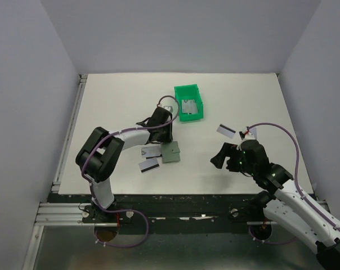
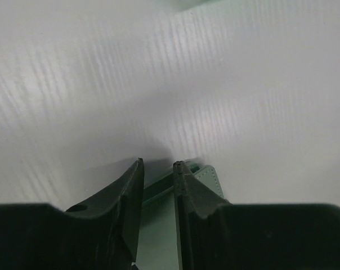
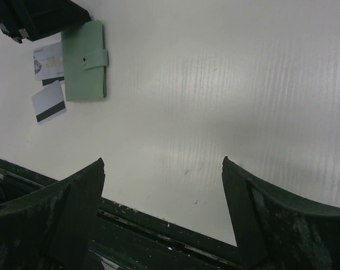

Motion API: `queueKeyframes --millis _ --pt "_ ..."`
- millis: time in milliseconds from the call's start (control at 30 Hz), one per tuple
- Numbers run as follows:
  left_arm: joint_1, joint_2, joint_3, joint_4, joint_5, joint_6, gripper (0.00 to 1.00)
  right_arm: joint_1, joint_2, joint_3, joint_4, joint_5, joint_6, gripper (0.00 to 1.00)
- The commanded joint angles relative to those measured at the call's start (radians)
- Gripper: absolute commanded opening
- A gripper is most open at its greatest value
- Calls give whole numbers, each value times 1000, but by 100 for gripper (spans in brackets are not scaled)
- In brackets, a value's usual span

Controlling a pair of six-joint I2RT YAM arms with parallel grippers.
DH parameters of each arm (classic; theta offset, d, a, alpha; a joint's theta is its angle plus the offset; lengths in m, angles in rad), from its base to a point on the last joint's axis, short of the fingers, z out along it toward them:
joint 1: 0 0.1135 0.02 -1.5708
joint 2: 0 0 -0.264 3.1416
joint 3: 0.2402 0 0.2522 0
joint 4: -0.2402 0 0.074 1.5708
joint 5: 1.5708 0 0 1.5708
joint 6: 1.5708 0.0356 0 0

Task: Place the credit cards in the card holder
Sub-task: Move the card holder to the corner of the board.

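Left gripper [image 2: 157, 163] is down at the table [image 1: 119, 101] with its jaws only narrowly apart, tips at the far edge of the card holder [image 1: 171, 152]; whether they pinch that edge I cannot tell. Two credit cards [image 1: 149, 165] lie just beside the holder, on its left. Right gripper [image 3: 161, 163] hangs well apart from it, jaws spread wide with nothing between them, and a third card [image 1: 226, 130] lies near it.

The left arm [image 1: 128, 136] extends forward with the left gripper [image 2: 157, 163] angled downward, jaws a narrow gap apart. The right arm [image 1: 294, 199] is bent, its right gripper [image 3: 162, 161] spread wide.
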Motion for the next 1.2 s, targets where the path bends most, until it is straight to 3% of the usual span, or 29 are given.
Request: queueKeyframes --millis 0,667,867,1033,1167 --pt "-70 -8 -54 -56 7 -49 35 5 -14 4 -23 25 3 92" --pt "-271 -241 -289 -22 -19 -237 35 5 -8 -24 -9 1 35 92" --pt "-283 -424 -324 -39 -87 -248 43 5 10 -52 29 -47 42 92" --pt "-283 -632 -390 -80 -156 -241 55 5 33 -93 116 -130 62 92" --pt "-285 -743 -479 -90 -158 -259 57 5 68 -134 219 -205 108 91"
